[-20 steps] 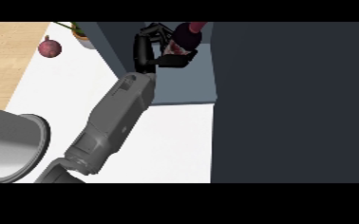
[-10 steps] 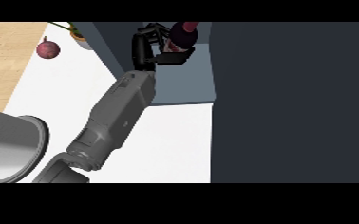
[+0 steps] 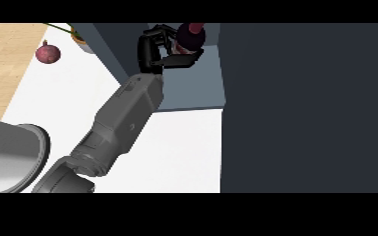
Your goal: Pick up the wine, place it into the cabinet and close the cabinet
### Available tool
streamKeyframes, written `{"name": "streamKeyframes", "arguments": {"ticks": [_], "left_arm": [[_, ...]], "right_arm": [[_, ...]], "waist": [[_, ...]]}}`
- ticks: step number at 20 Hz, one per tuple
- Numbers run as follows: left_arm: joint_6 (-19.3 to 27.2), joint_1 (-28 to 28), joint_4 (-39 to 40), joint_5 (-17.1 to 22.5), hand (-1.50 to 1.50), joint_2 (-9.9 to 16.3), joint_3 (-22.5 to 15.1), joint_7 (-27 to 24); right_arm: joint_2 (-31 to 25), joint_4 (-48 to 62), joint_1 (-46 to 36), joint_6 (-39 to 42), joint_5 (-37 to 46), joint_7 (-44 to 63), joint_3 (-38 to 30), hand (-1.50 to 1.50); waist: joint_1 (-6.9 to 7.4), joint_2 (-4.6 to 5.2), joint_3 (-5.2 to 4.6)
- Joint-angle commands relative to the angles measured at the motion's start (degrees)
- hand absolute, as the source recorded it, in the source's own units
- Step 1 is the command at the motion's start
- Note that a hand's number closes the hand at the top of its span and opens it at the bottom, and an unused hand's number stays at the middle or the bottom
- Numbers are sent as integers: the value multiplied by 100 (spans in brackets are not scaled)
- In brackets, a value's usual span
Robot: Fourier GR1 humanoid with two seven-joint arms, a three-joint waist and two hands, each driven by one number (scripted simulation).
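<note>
Since the earlier frame I am carrying the wine (image 3: 193, 34) deeper over the cabinet (image 3: 196, 82) floor, beside its big dark door (image 3: 299, 105). Left hand (image 3: 159, 50) is curling round the bottle, which is sitting just right of its palm, roughly upright; dark body, maroon top showing. Right hand is not showing.

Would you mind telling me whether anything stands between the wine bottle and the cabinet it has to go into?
Nothing visible does. The left hand is curled round the wine bottle, already over the cabinet's shelf, with the open cabinet door off to the right.
</note>
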Motion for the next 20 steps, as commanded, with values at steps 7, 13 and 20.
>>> {"name": "streamKeyframes", "arguments": {"ticks": [7, 13, 20], "left_arm": [[454, -232, 583, 44, -150, 4, 112, -83], [307, -113, 775, -157, -150, 217, 129, -171], [726, -148, 909, -374, -150, 5, -33, -232]], "right_arm": [[-58, -300, 115, 46, -407, 34, -241, -150], [-96, -238, -144, -3, -278, 183, -145, -150], [4, -221, -53, 6, -237, -28, -118, -150]], "waist": [[-74, 57, -23], [-19, 80, -28], [-87, 81, -26]]}}
